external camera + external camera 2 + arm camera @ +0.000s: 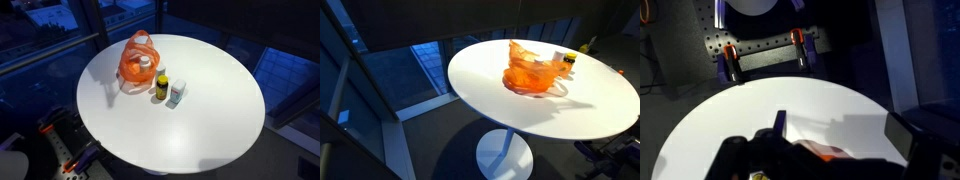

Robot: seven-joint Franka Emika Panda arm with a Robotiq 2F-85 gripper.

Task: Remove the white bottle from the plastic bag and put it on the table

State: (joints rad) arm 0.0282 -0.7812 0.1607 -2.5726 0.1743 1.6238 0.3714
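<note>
The orange plastic bag (137, 60) lies crinkled on the round white table (215, 100), handles up. A small white shape, seemingly the white bottle (145, 64), shows inside the bag's mouth. The bag also shows in an exterior view (534, 70), where the white bottle is hidden. In the wrist view my gripper (845, 135) is open and empty above the table (790, 105), with a sliver of the orange bag (822, 153) at the bottom edge. The arm does not show in either exterior view.
A dark bottle with a yellow cap (162, 87) and a pale bluish bottle (177, 94) stand beside the bag. The dark bottle also shows behind the bag (568, 62). The robot base with orange clamps (762, 50) is at the table's edge.
</note>
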